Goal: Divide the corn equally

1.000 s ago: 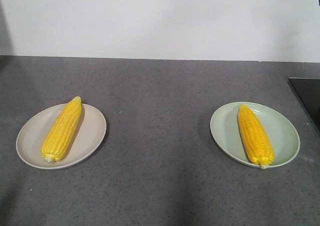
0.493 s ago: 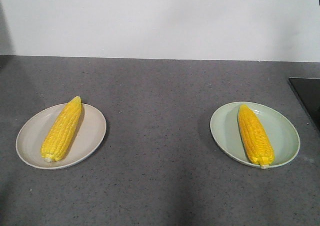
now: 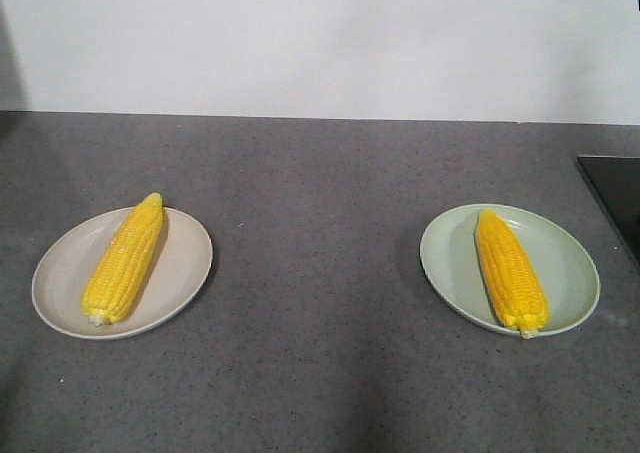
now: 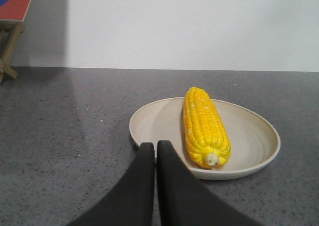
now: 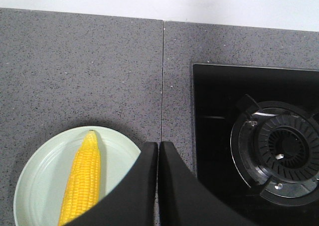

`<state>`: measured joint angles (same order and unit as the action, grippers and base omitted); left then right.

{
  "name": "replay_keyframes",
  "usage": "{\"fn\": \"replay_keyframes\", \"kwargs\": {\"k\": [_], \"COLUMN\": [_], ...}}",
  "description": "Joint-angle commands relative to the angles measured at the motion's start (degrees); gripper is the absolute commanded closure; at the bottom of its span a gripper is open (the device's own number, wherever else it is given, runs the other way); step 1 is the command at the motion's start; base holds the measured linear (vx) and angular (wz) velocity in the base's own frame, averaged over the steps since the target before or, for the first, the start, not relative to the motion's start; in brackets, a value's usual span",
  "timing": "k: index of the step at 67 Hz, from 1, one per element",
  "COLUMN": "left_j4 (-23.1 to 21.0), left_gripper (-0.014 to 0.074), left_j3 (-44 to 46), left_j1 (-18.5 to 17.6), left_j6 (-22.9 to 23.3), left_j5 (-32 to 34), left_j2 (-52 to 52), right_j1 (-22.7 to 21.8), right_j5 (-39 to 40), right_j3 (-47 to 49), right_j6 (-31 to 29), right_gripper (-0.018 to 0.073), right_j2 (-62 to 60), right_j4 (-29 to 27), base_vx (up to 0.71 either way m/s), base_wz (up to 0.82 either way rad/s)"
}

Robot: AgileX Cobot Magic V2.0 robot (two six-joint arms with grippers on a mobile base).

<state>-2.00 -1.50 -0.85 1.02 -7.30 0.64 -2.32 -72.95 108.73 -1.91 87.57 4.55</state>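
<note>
Two plates sit well apart on a grey speckled counter (image 3: 320, 233). A beige plate (image 3: 180, 268) on the left holds one corn cob (image 3: 124, 260), tip pointing away toward the wall. A pale green plate (image 3: 565, 263) on the right holds the other corn cob (image 3: 510, 270), tip also away. The left gripper (image 4: 155, 151) hangs just in front of the beige plate's rim, fingers pressed together, holding nothing. The right gripper (image 5: 158, 151) hovers high, short of the green plate, fingers likewise closed and empty, beside a black gas stove (image 5: 259, 146).
</note>
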Motion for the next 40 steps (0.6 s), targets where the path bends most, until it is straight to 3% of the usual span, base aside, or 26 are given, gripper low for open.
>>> {"fn": "replay_keyframes", "kwargs": {"k": [1, 40], "left_j4": [-0.62, -0.62], "left_gripper": [0.0602, 0.0602], "left_j3": [-1.76, -1.76], "left_j1": [-0.05, -0.05], "left_j6": [0.25, 0.25], "left_j5": [3.7, 3.7], "left_j2": [1.47, 1.47], "right_j1": [-0.28, -0.28], "right_j5": [-0.35, 0.31], "right_j3": [1.34, 1.09], "right_j6": [-0.27, -0.34], "right_gripper": [0.0568, 0.0568], "right_j2": [-1.84, -4.43], "right_j4": [0.37, -0.49], "base_vx": [0.0, 0.0], "base_wz": [0.0, 0.0]}}
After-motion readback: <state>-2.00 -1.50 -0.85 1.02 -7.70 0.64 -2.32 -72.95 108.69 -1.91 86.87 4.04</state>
